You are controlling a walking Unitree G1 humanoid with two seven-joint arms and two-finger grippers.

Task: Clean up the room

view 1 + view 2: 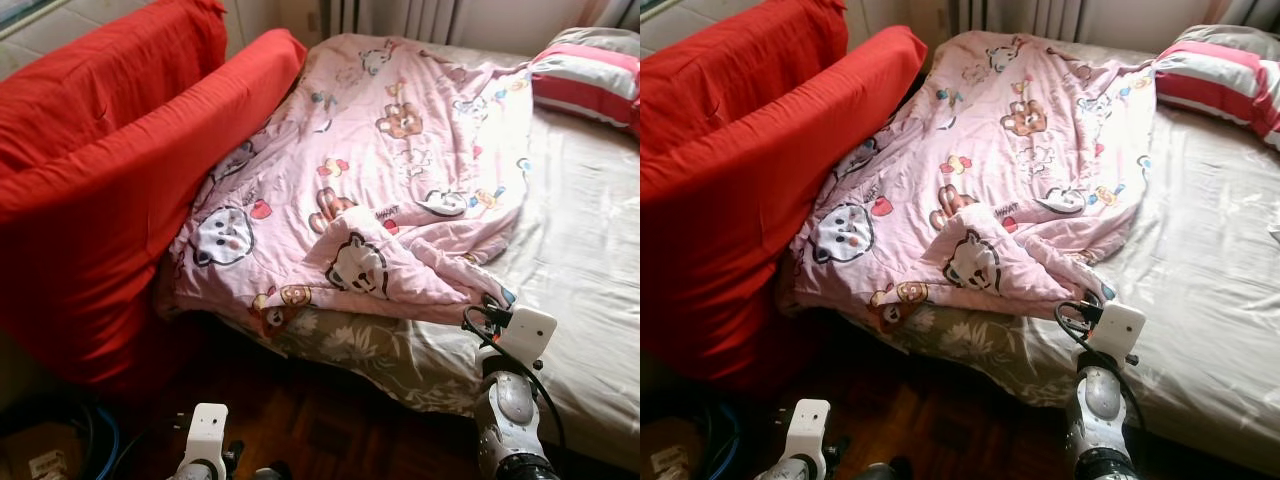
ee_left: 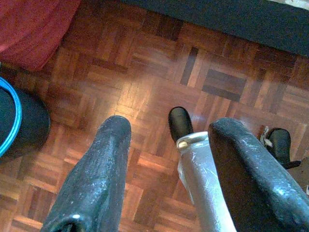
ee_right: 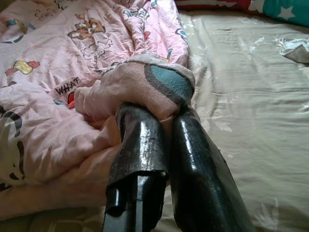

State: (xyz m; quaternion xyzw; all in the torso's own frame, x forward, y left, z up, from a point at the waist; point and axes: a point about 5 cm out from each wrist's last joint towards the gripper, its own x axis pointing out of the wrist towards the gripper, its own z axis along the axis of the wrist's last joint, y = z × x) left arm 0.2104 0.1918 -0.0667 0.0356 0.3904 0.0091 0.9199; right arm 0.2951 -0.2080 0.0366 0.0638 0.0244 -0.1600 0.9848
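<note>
Quilt point(image 1: 380, 170): soft, light, bunches; take by its corner.
Right gripper point(image 3: 161, 113): clamped on quilt corner.
Left gripper point(image 2: 169, 140): apart, idle.

One word on the pink quilt

The pink cartoon quilt point(image 3: 63, 72) carries the single readable word "WHAT", printed in dark capital letters on a small pale patch just beside a red heart, near the bunched lower edge of the quilt toward the foot of the bed point(image 1: 590, 270). The same mark shows faintly in the head views near the quilt's middle fold, too small there to make out with certainty. Nothing else in the pictures bears legible writing.
</note>
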